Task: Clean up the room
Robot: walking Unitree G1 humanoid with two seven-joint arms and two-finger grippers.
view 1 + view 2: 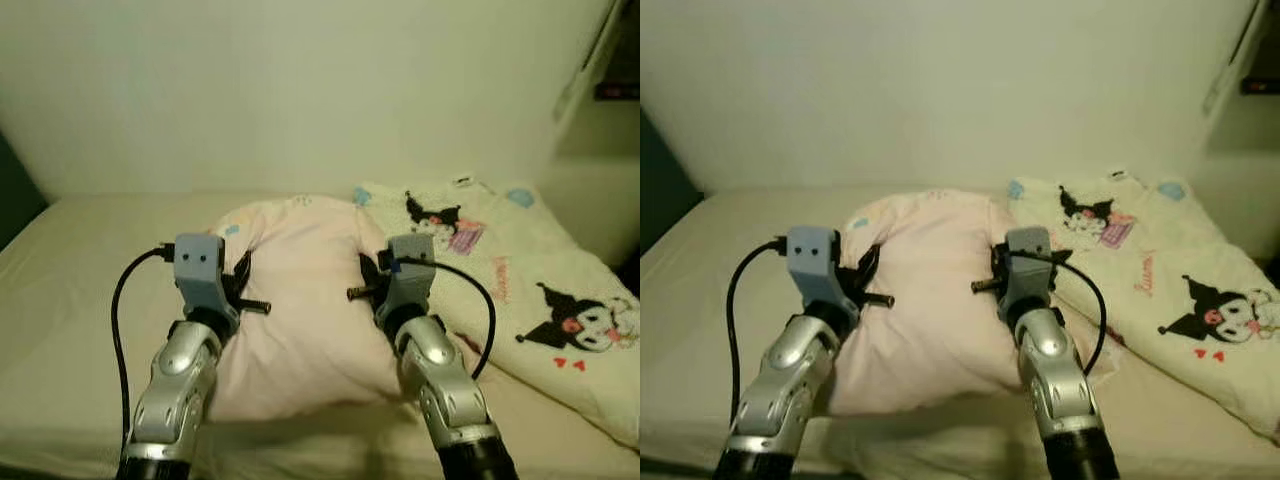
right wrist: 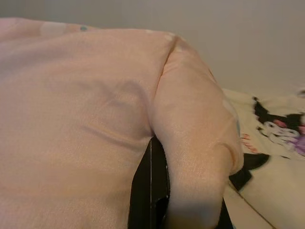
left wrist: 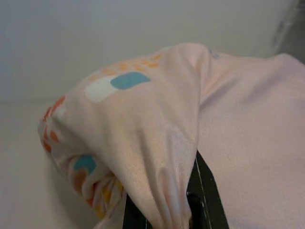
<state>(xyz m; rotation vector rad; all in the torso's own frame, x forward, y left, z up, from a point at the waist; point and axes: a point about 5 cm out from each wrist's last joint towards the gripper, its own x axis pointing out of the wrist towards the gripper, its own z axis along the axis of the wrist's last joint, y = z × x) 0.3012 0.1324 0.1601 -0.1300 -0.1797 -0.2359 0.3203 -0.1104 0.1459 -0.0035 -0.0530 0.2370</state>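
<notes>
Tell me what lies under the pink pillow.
The pillow is held up above the beige bed, its right edge in front of a cartoon-print blanket. Anything beneath it is hidden from view.

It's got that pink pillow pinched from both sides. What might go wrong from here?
Each claw, left and right, grips only a fold of the soft pink pillow cover, so the fabric could slip free and the pillow drop onto the cream bed. The pillow's right edge is held up in front of the cream cartoon-print blanket, so lowering it might catch that blanket. A hard pull might also strain the thin cover.
</notes>
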